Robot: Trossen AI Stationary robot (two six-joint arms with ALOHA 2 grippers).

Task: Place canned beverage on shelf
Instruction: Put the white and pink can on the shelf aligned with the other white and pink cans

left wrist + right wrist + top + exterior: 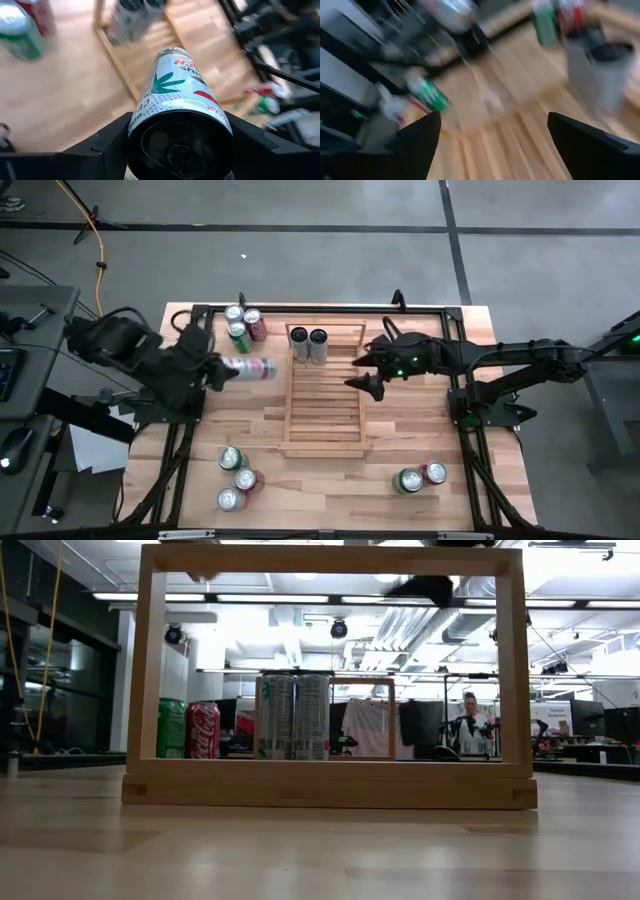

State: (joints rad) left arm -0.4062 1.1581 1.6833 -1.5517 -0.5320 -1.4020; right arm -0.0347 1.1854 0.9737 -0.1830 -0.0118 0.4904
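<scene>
High view: L gripper (222, 370) clamped on white can (252, 368), held sideways just left of shelf (322, 430). Two silver cans (308, 345) upright at shelf's far end. R gripper (368, 370) over shelf's right rail, fingers apart.
Low view: silver cans inside shelf frame (330, 785).
L wrist: can (177, 95) gripped between fingers.
R wrist: fingers (420, 135) wide apart, nothing held.

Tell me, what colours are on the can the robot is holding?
The can is silvery white with a green leaf and red marks, clearest in the left wrist view.

Glossy metal can (175, 95); matt pale wood shelf (322, 415); hand (180, 145) seemingly matt plastic.
</scene>
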